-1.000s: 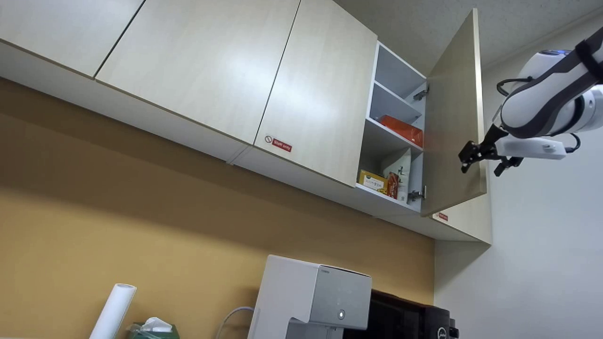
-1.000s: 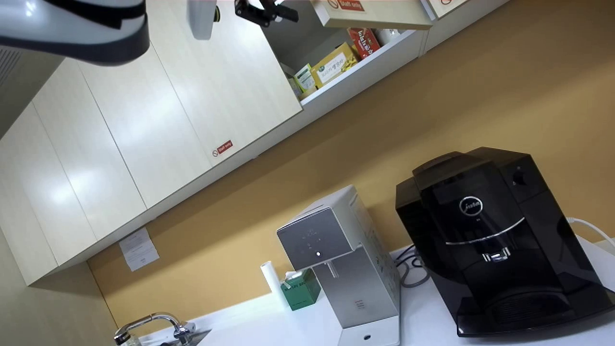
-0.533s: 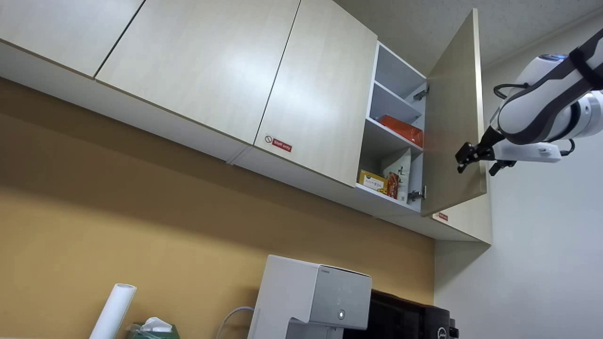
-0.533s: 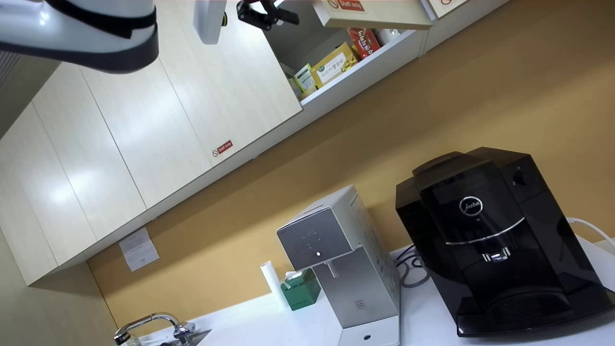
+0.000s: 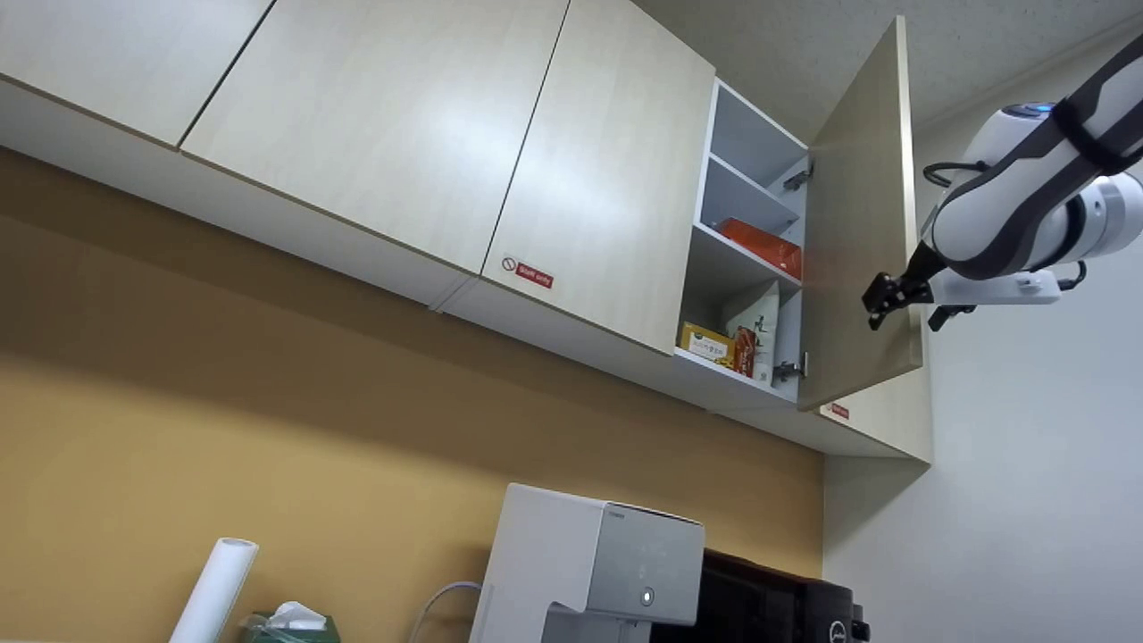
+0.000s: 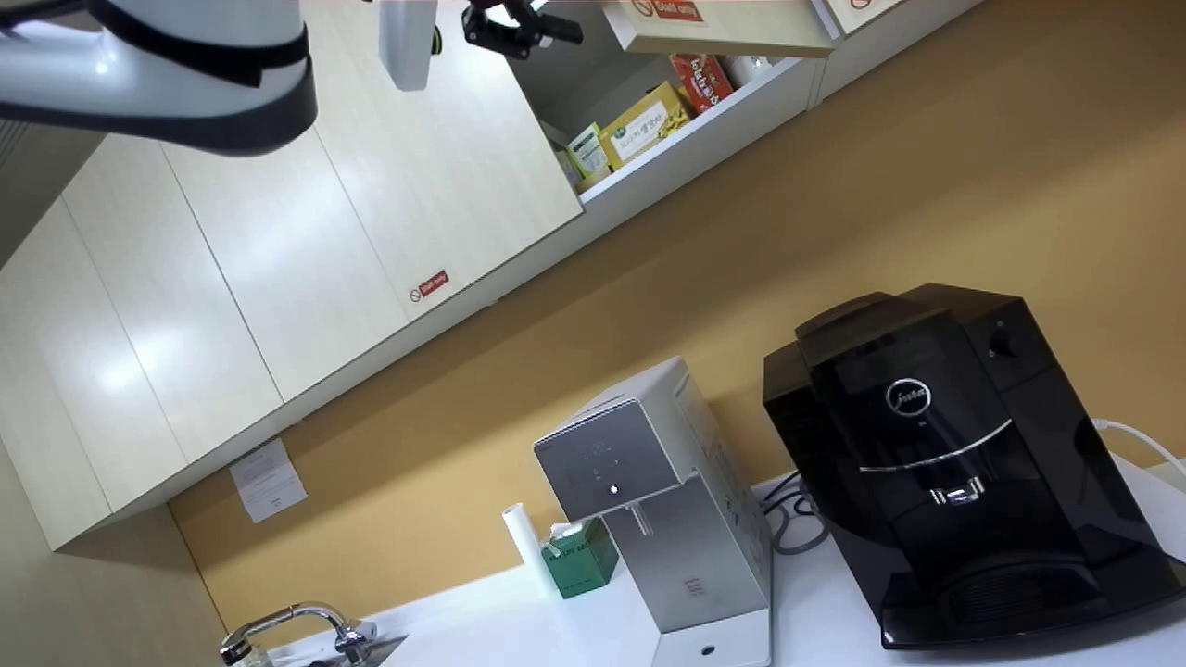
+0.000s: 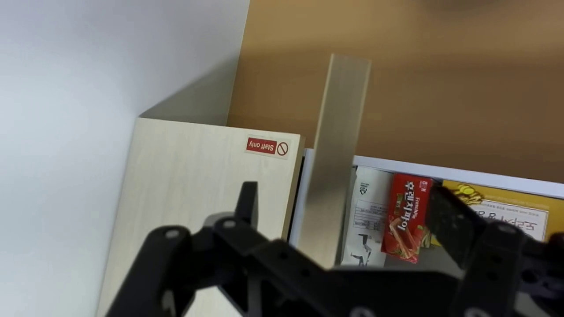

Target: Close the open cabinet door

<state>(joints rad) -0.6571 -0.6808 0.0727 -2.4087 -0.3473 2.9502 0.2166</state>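
Arm (image 5: 1000, 214) slightly shifted, fingers (image 7: 248, 203) spread, cabinet door (image 7: 337, 145) between them

The cabinet door (image 5: 862, 223), a tall, flat beige panel hinged along one side, stands open at 2 o'clock in an exterior view. In my wrist view I see it nearly edge-on, a narrow strip running from centre toward 12 o'clock.

In an exterior view, the robot's gray & wht arm (image 5: 1009, 210) slants down from the right edge, w/ a lil blue light (image 5: 1030, 110) on top. Its blk gripper (image 7: 343, 200) has 2 fingers (image 7: 248, 204) spread way apart.
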